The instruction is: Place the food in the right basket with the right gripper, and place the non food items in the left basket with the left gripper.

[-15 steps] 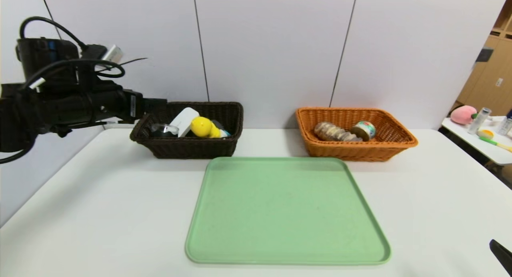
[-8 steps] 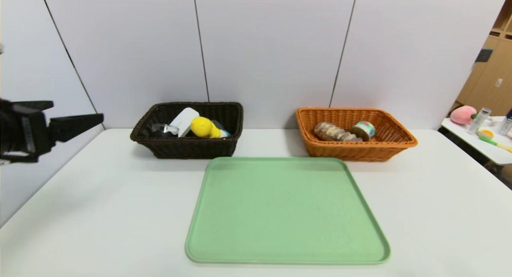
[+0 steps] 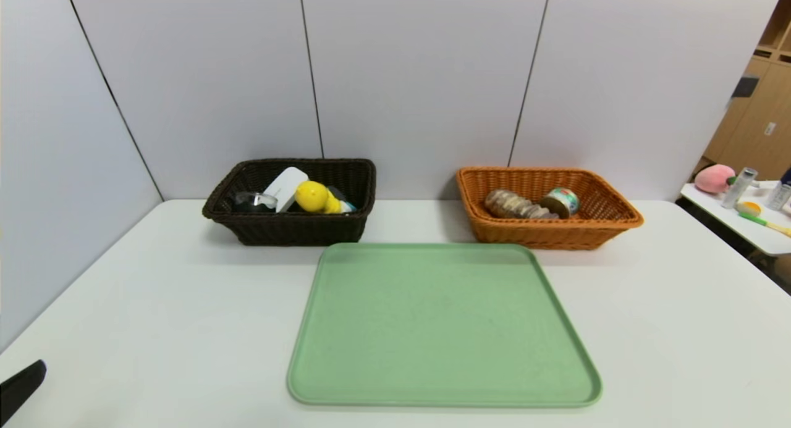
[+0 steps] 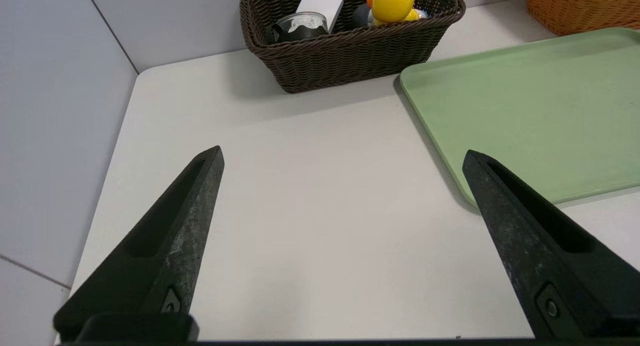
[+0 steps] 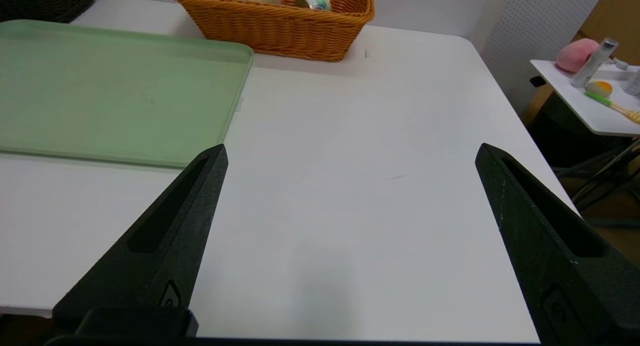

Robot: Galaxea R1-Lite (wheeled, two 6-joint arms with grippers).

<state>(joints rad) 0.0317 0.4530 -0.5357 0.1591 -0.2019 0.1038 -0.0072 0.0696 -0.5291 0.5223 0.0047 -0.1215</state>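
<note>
Sorting judged complete: left pincer [image 4: 341, 159] and right pincer [image 5: 350, 154] both spread, empty, still moving well above the counter [image 3: 154, 304].

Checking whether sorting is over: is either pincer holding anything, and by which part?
Nothing is held. The left pincer and right pincer are both open and empty above the table.

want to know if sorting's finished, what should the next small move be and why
Probably none beyond parking both arms. The green tray is bare; the duck toy, white box and glass cup sit in the dark basket, the bread roll and tin in the orange basket. The left gripper and right gripper are open and hold nothing.
</note>
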